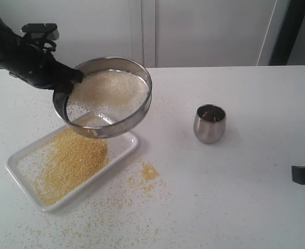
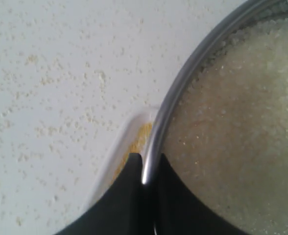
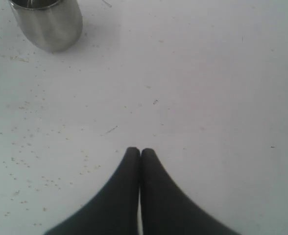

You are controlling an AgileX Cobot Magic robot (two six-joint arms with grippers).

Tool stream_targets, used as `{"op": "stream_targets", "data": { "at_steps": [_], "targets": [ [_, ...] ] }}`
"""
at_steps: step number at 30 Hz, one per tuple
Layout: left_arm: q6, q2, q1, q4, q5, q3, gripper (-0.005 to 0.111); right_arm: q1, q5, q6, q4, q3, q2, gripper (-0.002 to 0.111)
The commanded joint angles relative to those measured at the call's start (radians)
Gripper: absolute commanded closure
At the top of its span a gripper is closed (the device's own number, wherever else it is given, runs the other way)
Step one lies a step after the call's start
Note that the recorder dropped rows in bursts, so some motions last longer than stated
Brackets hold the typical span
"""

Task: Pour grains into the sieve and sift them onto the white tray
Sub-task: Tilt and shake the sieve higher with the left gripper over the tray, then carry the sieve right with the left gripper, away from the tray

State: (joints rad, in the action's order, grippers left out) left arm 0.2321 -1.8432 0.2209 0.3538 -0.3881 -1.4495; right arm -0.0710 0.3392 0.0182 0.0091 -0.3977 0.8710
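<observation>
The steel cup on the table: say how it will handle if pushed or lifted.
The steel cup has a rounded base, so a push could rock or tip it. Its polished wall is probably slippery to grasp. Being metal, it is likely stiff, not fragile.

Lab-like test setup: white table (image 1: 235,197), plain white wall panels (image 1: 204,31).
</observation>
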Motion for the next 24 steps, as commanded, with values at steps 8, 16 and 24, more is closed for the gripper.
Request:
{"op": "stream_targets", "data": {
  "at_steps": [8, 16, 24],
  "targets": [
    [-0.057, -0.242, 0.037, 0.024, -0.077, -0.348, 0.107, 0.002, -0.004, 0.004, -0.001, 0.003, -0.002, 0.108],
    [-0.053, -0.409, 0.088, -0.004, -0.084, -0.568, 0.107, 0.002, -0.004, 0.004, -0.001, 0.003, -0.002, 0.108],
    [-0.076, -0.543, 0.106, -0.026, -0.1, -0.742, 0.107, 0.002, -0.004, 0.004, 0.001, 0.003, -0.002, 0.108]
  ]
}}
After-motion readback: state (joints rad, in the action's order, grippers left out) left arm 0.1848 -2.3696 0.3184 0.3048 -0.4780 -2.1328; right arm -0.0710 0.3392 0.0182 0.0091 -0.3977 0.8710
